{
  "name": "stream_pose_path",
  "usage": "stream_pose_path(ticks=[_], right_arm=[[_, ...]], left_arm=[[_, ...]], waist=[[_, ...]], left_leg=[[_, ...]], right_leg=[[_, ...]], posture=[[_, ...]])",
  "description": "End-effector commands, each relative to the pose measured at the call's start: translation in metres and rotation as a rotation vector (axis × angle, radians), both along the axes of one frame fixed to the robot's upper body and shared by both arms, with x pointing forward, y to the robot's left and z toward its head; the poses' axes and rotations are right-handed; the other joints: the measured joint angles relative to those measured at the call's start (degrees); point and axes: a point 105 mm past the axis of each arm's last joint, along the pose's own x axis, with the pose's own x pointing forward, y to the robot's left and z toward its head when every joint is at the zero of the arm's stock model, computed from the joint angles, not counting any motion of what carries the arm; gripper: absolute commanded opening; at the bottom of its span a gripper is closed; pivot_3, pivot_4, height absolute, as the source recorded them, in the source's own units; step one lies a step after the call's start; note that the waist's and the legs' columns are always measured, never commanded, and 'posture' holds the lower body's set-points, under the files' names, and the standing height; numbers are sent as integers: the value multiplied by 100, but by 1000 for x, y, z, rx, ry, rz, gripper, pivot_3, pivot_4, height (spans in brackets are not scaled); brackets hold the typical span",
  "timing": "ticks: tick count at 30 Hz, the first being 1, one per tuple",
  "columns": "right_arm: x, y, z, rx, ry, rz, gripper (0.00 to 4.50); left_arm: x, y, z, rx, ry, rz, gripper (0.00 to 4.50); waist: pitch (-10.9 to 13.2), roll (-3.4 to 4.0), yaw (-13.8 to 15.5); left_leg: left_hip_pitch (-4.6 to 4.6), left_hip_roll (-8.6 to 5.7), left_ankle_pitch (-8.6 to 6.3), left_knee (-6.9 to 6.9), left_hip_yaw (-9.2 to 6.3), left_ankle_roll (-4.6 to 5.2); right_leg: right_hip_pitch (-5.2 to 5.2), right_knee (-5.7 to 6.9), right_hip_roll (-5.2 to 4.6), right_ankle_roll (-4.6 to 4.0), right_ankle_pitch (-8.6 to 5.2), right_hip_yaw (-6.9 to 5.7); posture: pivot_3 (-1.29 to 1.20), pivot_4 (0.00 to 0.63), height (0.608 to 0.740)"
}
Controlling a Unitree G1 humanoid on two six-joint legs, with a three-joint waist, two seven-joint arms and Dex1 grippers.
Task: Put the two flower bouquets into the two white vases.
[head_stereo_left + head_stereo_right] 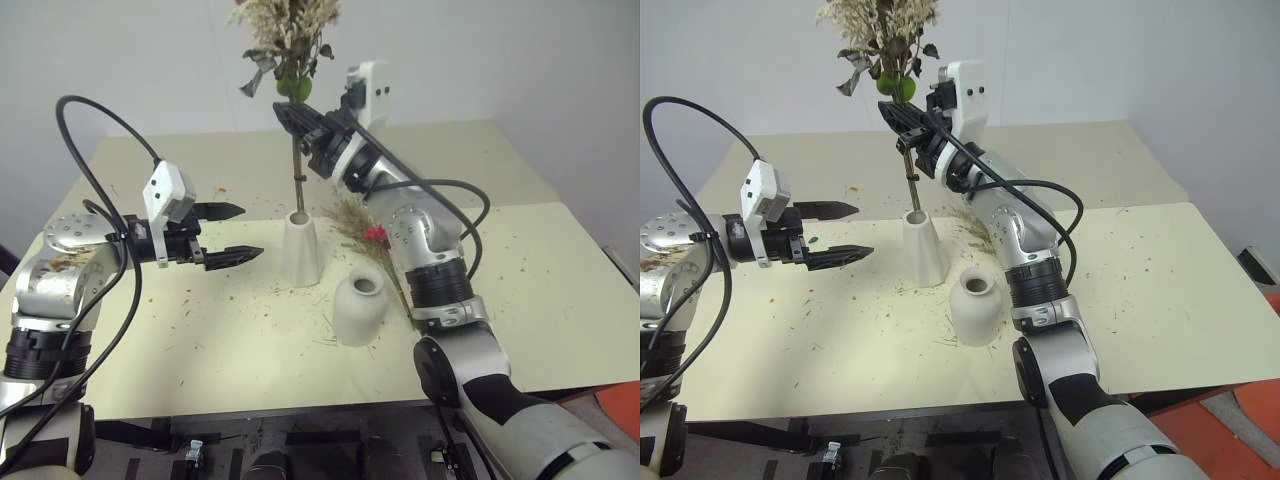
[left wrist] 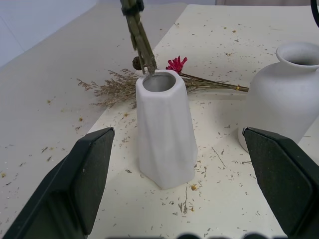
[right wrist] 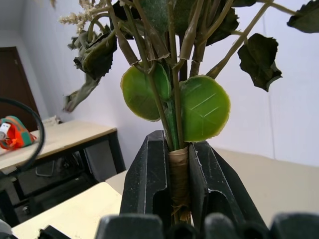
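my right pincer grips the cream bouquet, stem tip at the tall vase mouth; left pincer open. next: lower straight down.

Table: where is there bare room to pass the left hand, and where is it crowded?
Free: the table between the left hand and the tall vase, and the near strip before the squat vase. Crowded: behind both vases, where the tan bouquet lies and the right hand holds the cream bouquet over the tall vase.
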Motion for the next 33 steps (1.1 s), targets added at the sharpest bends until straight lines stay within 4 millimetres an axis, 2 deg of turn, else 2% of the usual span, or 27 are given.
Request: stream_pose_path(ticks=[1, 17, 33], right_arm=[[-7, 3, 14, 23, -59, 11, 253], [-5, 11, -22, -26, -3, 30, 253], [-9, 10, -39, -47, -1, 38, 253]], left_arm=[[-5, 3, 14, 2, -57, 7, 4500], [-6, 6, 22, -25, -71, 8, 4500], [-17, 18, 24, -18, -62, 36, 4500]], waist=[[0, 0, -11], [-11, 2, -23], [-12, 3, -133]], left_leg=[[0, 1, 0, 0, 0, 0], [5, 3, 1, 1, -1, -2], [7, 7, 1, -1, -9, -3]], right_leg=[[0, 0, 0, 0, 0, 0], [4, 4, 1, -2, 1, 0], [3, 4, 2, -3, 2, 0]], posture=[[0, 150, 740], [0, 150, 740], [0, 150, 740]])
